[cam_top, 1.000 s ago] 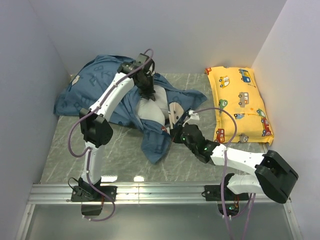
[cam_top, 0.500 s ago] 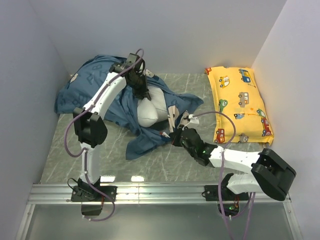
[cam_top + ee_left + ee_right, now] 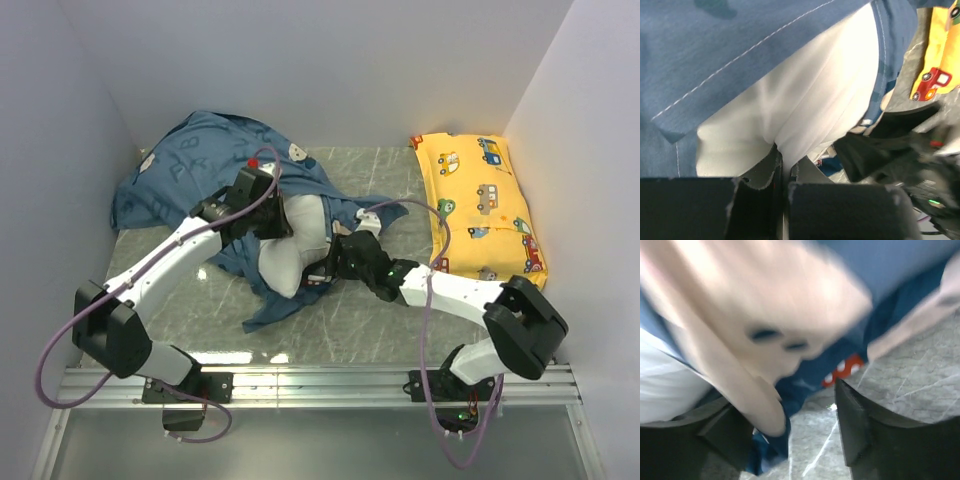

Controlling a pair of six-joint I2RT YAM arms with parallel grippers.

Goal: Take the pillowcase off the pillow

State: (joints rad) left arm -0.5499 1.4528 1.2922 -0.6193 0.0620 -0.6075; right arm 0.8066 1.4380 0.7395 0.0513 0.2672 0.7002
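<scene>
The dusty-blue pillowcase [image 3: 195, 165] lies bunched at the back left, with a flap trailing toward the front [image 3: 270, 305]. The white pillow [image 3: 290, 250] bulges out of its opening. My left gripper [image 3: 278, 228] is shut on a fold of the pillow's white cloth [image 3: 782, 157], under the blue hem [image 3: 740, 45]. My right gripper [image 3: 322, 272] stands open low over the table just right of the pillow. Its fingers [image 3: 855, 425] are wide apart. A blurred, printed edge of the pillowcase [image 3: 805, 380] hangs loose between them, near the left finger.
A yellow car-print pillow [image 3: 482, 205] lies along the right wall. The grey marble table [image 3: 380, 320] shows in front of the fabric. White walls close in on the left, back and right. The two grippers are close together at the pillow's near end.
The right gripper has opened and let go of the pillowcase edge. The left arm has swung toward the front with the white cloth, and more of the pillow is out of the case.
</scene>
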